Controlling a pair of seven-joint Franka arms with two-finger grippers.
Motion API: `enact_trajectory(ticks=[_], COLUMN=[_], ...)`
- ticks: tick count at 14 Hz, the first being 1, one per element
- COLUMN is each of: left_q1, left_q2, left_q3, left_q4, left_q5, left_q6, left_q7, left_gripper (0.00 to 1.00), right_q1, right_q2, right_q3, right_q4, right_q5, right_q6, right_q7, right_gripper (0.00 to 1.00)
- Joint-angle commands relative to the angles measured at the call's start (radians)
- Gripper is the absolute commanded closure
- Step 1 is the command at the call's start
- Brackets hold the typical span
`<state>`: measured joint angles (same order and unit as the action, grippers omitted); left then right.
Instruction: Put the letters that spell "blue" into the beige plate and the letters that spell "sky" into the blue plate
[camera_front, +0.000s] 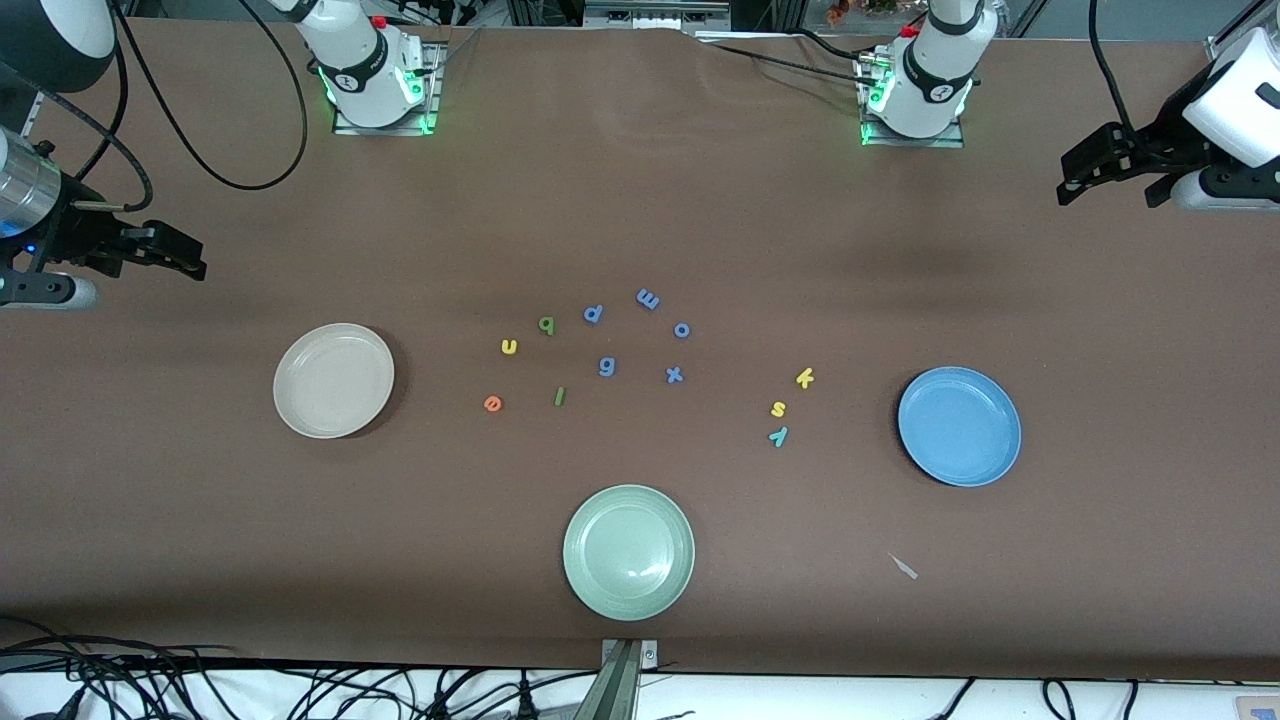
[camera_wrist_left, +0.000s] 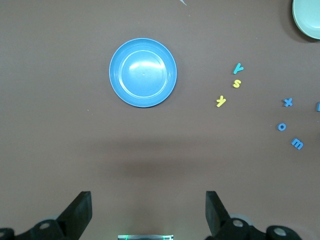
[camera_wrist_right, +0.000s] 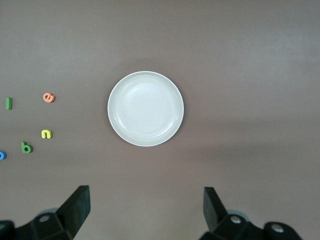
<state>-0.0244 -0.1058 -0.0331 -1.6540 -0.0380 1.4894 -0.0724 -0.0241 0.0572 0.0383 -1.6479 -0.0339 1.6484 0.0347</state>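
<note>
— Where do we stand?
— Our left gripper (camera_front: 1075, 185) and right gripper (camera_front: 190, 262) wait over counter (camera_front: 640, 200) ends, jaws released.
— Letters?
— Green b (camera_front: 546, 324) and l (camera_front: 560, 397), yellow u (camera_front: 509, 346), orange e (camera_front: 492, 403) lie beside the beige plate (camera_front: 300, 420); k (camera_front: 805, 377), s (camera_front: 778, 408), y (camera_front: 778, 436) beside the blue plate (camera_front: 1005, 460).

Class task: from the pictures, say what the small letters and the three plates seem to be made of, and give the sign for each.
Letters, such as the yellow k: probably foam, matte, thick-cut, single colours. Beige plate, blue plate and pale green plate: likely moulded plastic, smooth with a soft sheen and raised rims; glazed ceramic cannot be ruled out.
</note>
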Motion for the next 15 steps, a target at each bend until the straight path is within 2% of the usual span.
enact_trajectory(ticks=[1,7,15], left_q1=[0.006,0.038,0.037], left_q2=[0.012,0.021,0.026], left_q3=[0.001,0.001,-0.002], left_q4=[0.023,0.023,0.023], left_q5=[-0.016,-0.045,-0.026], left_q6=[-0.003,-0.003,-0.003], left_q7=[0.003,0.003,0.003], left_gripper=[0.00,0.00,0.00], right_q1=[-0.010,-0.010,-0.010], right_q2=[-0.008,-0.007,-0.007], right_q3=[0.003,0.002,0.002], right_q4=[-0.003,-0.003,-0.001], right_q5=[0.019,0.019,0.020], right_q6=[0.002,0.002,0.002], right_q7=[-0.006,-0.013,-0.016], right_gripper=[0.00,0.00,0.00])
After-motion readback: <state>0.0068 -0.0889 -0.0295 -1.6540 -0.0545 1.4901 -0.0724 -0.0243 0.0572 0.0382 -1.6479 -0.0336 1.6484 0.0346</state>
